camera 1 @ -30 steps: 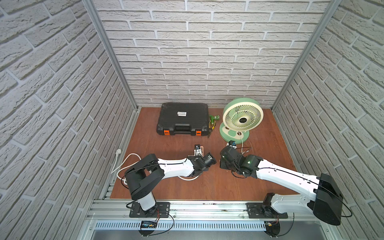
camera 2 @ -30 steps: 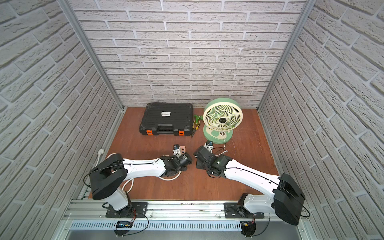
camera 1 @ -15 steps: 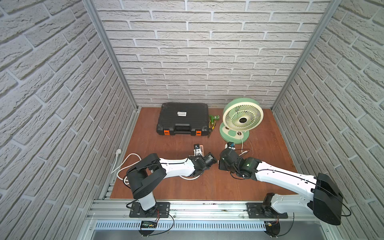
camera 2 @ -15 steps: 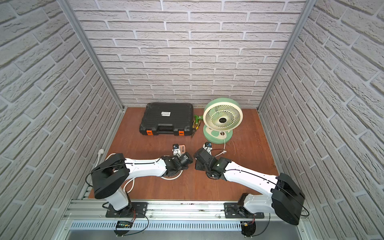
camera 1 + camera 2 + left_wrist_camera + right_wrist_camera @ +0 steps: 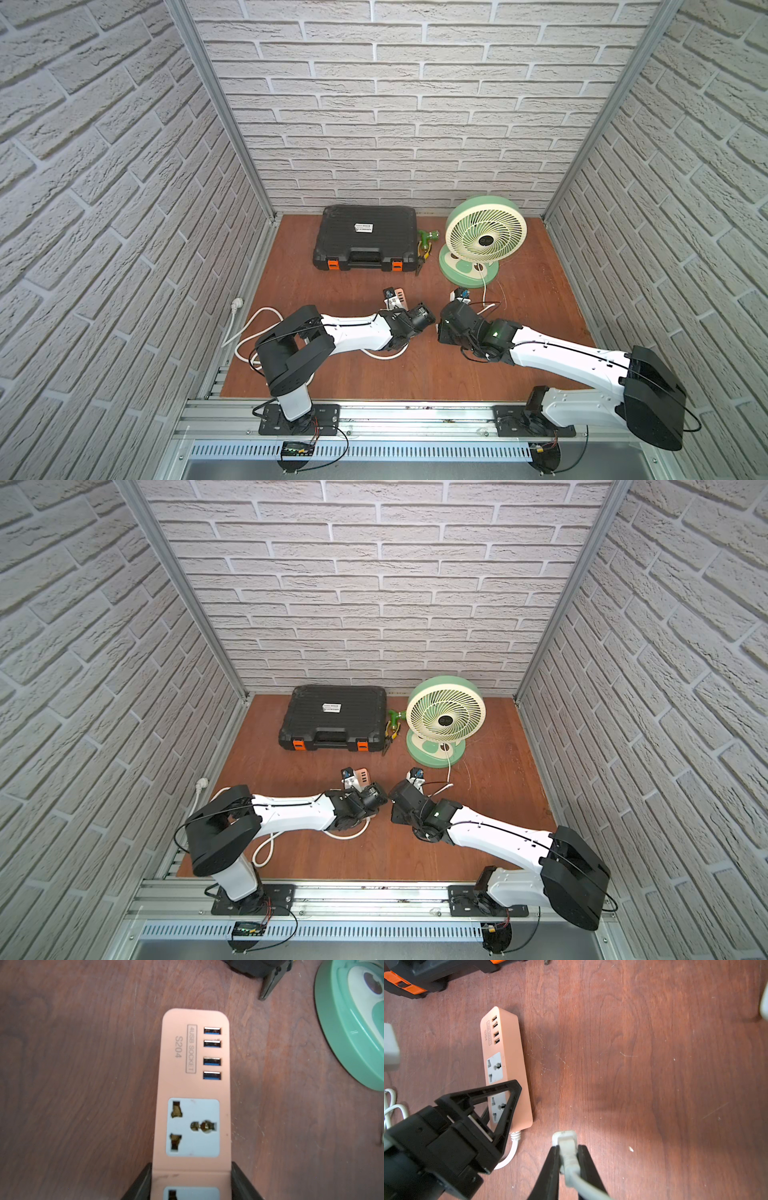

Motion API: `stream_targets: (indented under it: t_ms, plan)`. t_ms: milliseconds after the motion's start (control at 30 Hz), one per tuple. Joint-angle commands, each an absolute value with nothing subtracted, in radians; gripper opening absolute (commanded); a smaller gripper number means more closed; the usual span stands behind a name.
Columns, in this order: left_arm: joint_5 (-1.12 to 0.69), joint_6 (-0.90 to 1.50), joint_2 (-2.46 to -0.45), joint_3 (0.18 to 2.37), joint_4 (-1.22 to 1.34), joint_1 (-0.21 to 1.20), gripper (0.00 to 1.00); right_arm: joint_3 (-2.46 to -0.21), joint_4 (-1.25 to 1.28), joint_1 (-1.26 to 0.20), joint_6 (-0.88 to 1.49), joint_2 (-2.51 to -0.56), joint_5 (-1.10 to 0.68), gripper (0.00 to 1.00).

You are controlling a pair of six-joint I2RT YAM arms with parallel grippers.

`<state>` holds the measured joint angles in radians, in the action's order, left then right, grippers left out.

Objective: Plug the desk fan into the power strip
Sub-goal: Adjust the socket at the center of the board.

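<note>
The mint-green desk fan (image 5: pixel 484 239) (image 5: pixel 444 719) stands at the back right, and its thin white cord (image 5: pixel 484 286) runs forward from its base (image 5: pixel 353 1022). The salmon power strip (image 5: pixel 193 1084) (image 5: pixel 506 1059) (image 5: pixel 400 296) lies flat on the wooden floor with its USB end pointing towards the back. My left gripper (image 5: pixel 191 1165) (image 5: pixel 391 300) is shut on the strip's long sides near its cable end. My right gripper (image 5: pixel 568 1147) (image 5: pixel 460 297) is shut on the fan's small white plug (image 5: pixel 563 1136). The plug hangs just above the floor, to the right of the strip and apart from it.
A black toolcase (image 5: pixel 365 239) with orange latches sits at the back, left of the fan, and green pliers (image 5: pixel 426 245) lie between the two. The strip's thick white cable (image 5: pixel 249 332) loops at the front left and ends in a wall plug (image 5: pixel 237 304). Brick walls enclose three sides.
The right arm has edged slightly left with the plug still in its jaws. The left arm and the strip have turned slightly together.
</note>
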<state>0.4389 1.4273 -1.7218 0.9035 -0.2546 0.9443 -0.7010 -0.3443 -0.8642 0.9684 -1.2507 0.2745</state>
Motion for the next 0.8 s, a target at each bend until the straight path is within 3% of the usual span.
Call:
stream_targets:
  t_ms: [0, 133, 333, 433, 600, 767]
  plan:
    - [0.559, 1.987, -1.833, 0.843, -0.466, 0.963, 0.00, -0.691, -0.310, -0.870, 0.963, -1.229, 0.288, 0.03]
    - [0.551, 1.947, -1.848, 0.854, -0.447, 0.956, 0.00, -0.694, -0.313, -0.869, 0.955, -1.229, 0.289, 0.03]
    - [0.587, 1.819, -1.843, 0.912, -0.483, 0.954, 0.35, -0.700, -0.322, -0.870, 0.941, -1.229, 0.290, 0.03]
    - [0.583, 1.781, -1.837, 0.918, -0.470, 0.953, 0.47, -0.700, -0.324, -0.870, 0.941, -1.226, 0.278, 0.03]
    - [0.573, 1.749, -1.836, 0.923, -0.448, 0.952, 0.61, -0.707, -0.331, -0.870, 0.938, -1.213, 0.272, 0.03]
    - [0.566, 1.720, -1.830, 0.927, -0.445, 0.950, 0.69, -0.707, -0.334, -0.870, 0.934, -1.203, 0.266, 0.03]
